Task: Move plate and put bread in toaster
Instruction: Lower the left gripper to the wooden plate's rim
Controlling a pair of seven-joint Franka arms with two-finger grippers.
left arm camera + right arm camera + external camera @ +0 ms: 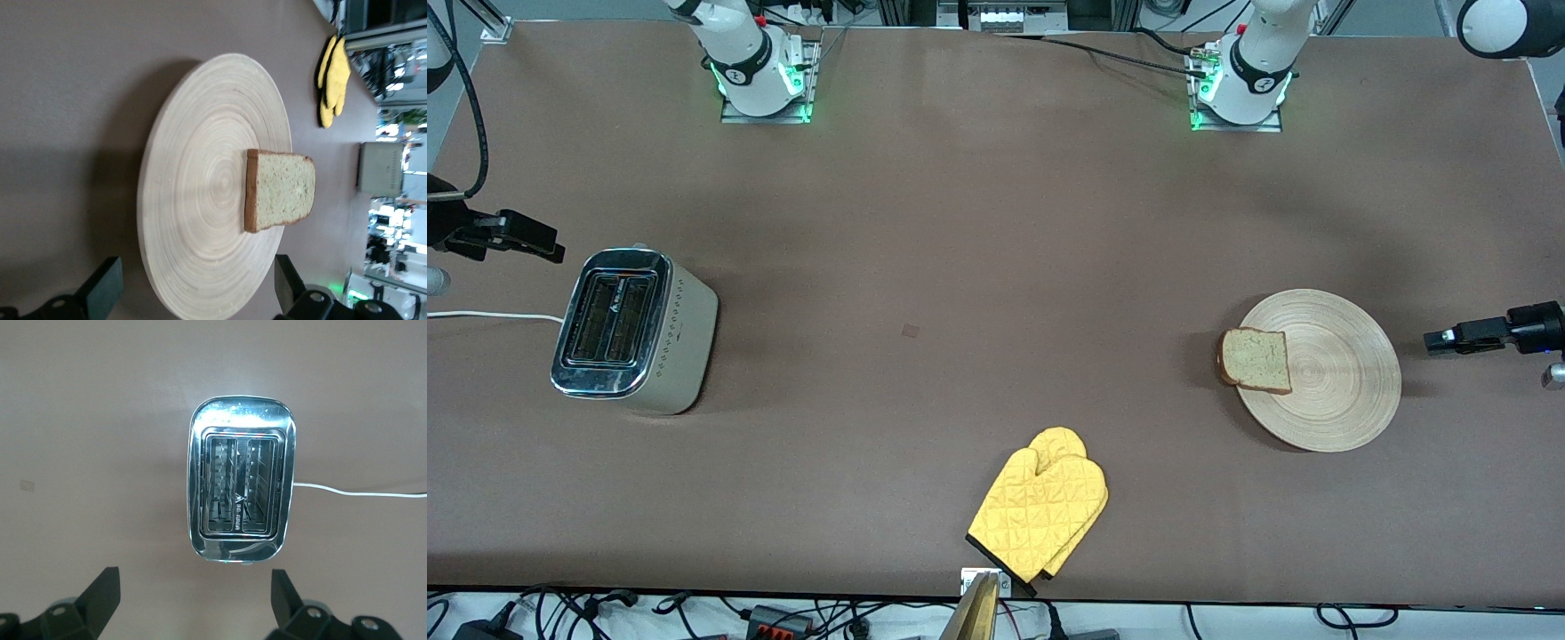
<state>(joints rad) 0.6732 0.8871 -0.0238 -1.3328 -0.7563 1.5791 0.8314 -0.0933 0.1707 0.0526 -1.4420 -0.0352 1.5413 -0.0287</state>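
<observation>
The round light-wood plate lies toward the left arm's end of the table. The slice of speckled bread rests on its rim, on the side toward the table's middle, overhanging the edge. Both show in the left wrist view, plate and bread. My left gripper is open, just off the plate's edge at the table's end; it shows in its wrist view. The cream toaster with chrome top stands toward the right arm's end; its slots are empty. My right gripper is open and empty beside the toaster; it shows in its wrist view.
A yellow quilted oven mitt lies near the table's front edge, nearer the front camera than the plate and toaster; it also shows in the left wrist view. The toaster's white cord runs off the table's end.
</observation>
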